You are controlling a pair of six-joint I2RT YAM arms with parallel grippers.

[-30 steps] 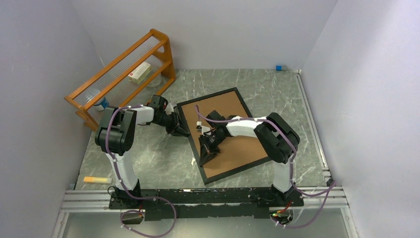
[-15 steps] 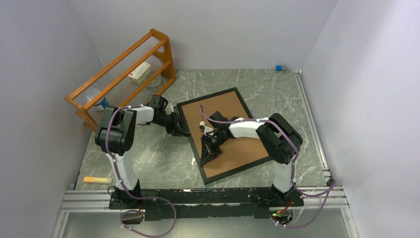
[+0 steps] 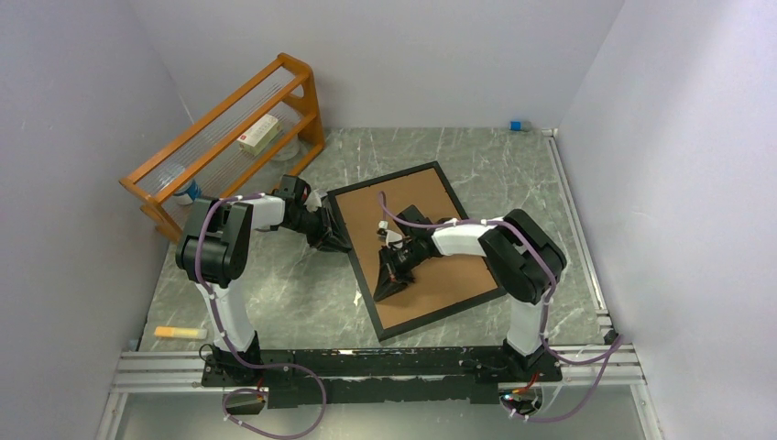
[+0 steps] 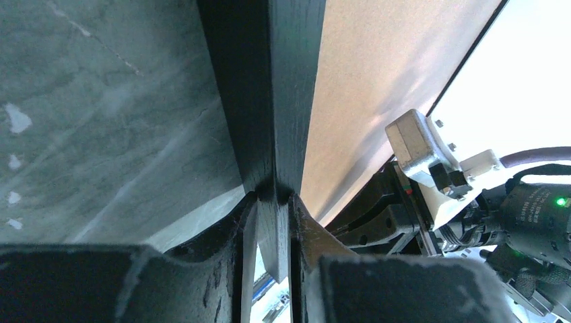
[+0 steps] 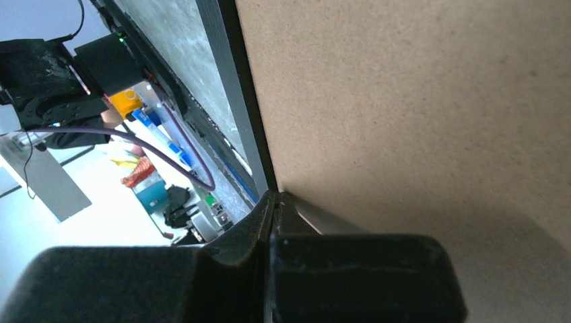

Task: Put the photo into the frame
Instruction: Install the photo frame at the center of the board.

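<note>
Marbled tabletop [image 3: 275, 284] is carrying the frame [image 3: 380, 180] face down, backing board [image 3: 440, 266] uppermost; the photo is not showing. Left wrist: the left gripper [image 4: 273, 202] is clamping the frame's left rail. Right wrist: the right gripper [image 5: 275, 202], jaws together, is resting its tips on the board just inside that rail.

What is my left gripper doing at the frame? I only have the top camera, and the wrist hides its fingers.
Observer: The left wrist view shows the left gripper clamped on the black rail of the frame, a finger on each side.
Operator: And the right one?
Observer: Right wrist view: the right gripper is shut, tips at the brown backing board beside the frame's inner edge.
Operator: Any photo visible?
Observer: No photo in either wrist view, only backing board.
</note>
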